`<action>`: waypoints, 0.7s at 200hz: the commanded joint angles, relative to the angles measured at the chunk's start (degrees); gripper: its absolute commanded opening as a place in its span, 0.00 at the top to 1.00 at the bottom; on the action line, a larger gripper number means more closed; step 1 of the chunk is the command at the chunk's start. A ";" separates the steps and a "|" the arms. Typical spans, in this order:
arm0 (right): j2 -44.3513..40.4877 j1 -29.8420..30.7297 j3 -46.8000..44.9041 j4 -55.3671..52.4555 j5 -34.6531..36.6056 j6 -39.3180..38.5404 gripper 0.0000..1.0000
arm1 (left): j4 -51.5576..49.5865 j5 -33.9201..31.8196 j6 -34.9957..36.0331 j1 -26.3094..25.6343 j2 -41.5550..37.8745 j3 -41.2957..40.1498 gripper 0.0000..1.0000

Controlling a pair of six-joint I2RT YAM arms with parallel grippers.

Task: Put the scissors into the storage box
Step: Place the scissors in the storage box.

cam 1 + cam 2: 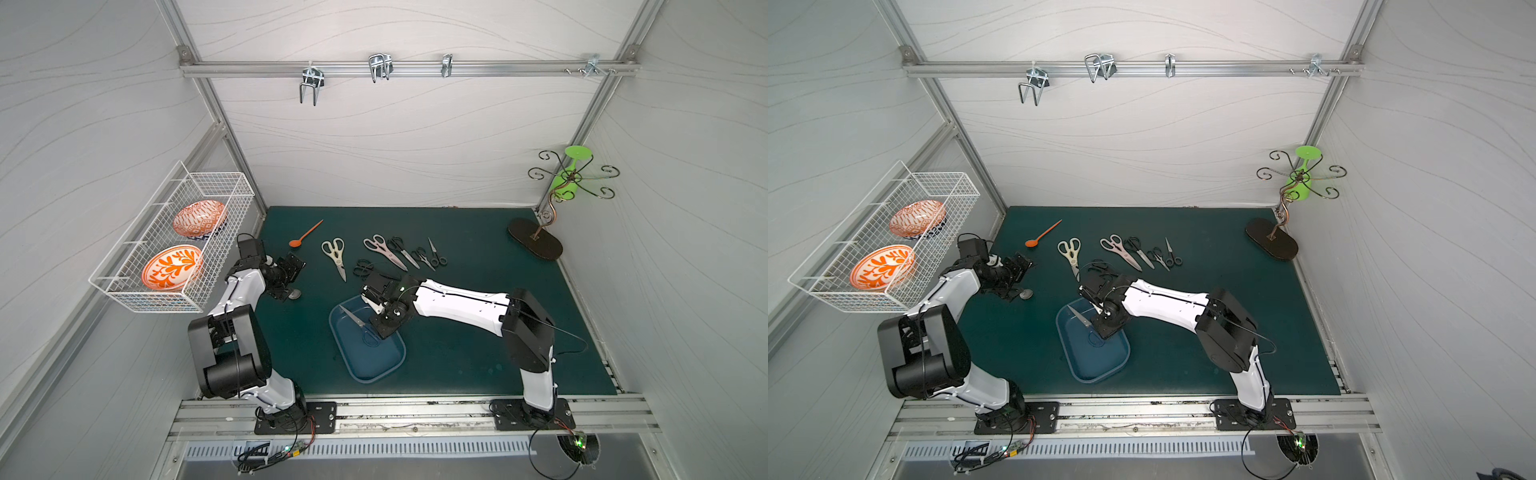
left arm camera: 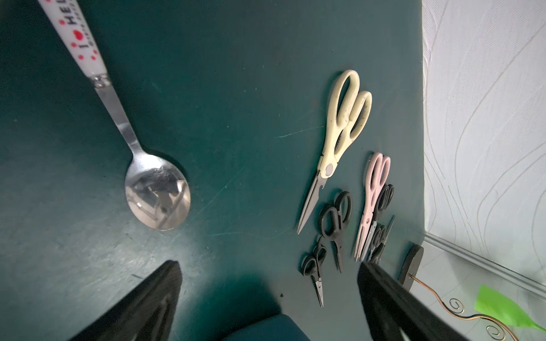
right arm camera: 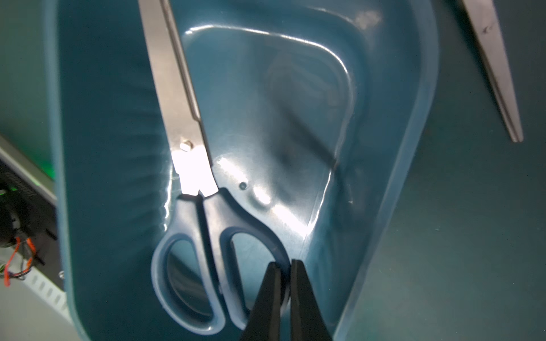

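My left arm (image 1: 243, 289) and right arm (image 1: 457, 305): white shells, black joints, black tapered fingers (image 3: 267, 301), bolted black baseplates (image 1: 324, 415).

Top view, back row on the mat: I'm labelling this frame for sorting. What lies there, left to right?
orange spoon, cream-handled shears, pink-handled shears, thin black-handled scissors at the row's end, stand base. The black-handled pairs between overlap, so they are left out.

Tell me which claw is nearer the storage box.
Right. The right claw is inside the storage box, gripping the blue-handled scissors; left claw hovers outside, near a metal spoon.
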 commanded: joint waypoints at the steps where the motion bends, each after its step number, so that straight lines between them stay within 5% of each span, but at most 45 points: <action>1: 1.57 0.43 0.87 -2.79 0.70 1.12 1.00 | 1.33 0.68 -0.30 0.04 -1.35 -0.06 0.02; 97: 7.26 0.56 2.95 -4.16 2.21 0.08 0.99 | 2.18 2.32 -0.57 0.03 -1.21 -0.54 0.02; 140: 6.28 0.82 2.98 -3.94 2.52 -0.35 0.69 | 2.31 2.69 -0.65 0.04 -0.86 -0.45 0.02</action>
